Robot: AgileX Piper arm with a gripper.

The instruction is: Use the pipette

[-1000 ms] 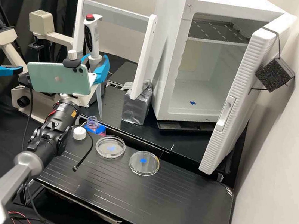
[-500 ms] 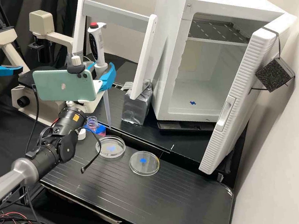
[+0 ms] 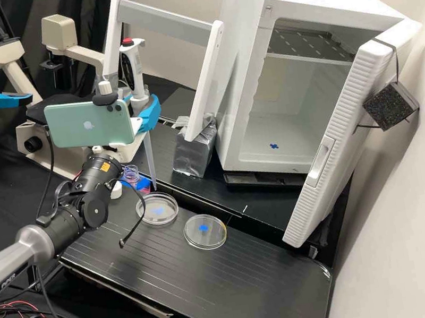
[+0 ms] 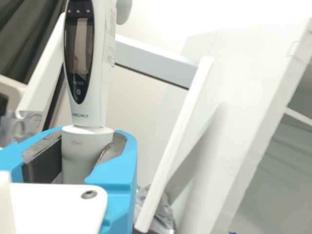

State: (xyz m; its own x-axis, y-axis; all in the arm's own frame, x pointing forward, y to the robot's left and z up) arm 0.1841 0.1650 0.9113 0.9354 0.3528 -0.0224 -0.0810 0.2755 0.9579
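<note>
In the high view my gripper (image 3: 140,106) is shut on the white pipette (image 3: 134,66), which hangs nearly upright with its red button on top. Its long clear tip points down, ending just above the far rim of an open petri dish (image 3: 157,208); whether it is over the dish or behind it I cannot tell. A small open bottle (image 3: 130,176) of pink liquid lies to the left of the tip, with its white cap (image 3: 116,190) beside it. In the wrist view my gripper (image 4: 87,158) clasps the lower body of the pipette (image 4: 97,63) between dark-padded blue fingers.
A second petri dish (image 3: 204,231) lies nearer the front right. Behind stand a white frame stand (image 3: 164,21), a foil-wrapped block (image 3: 194,148) and a microscope (image 3: 37,138). The white incubator (image 3: 249,121) has its door (image 3: 343,133) open at the right.
My gripper has come down and toward the dishes with the pipette held, then shifted slightly left and lower. The pipette tip has moved from behind the bottle to near the first dish.
</note>
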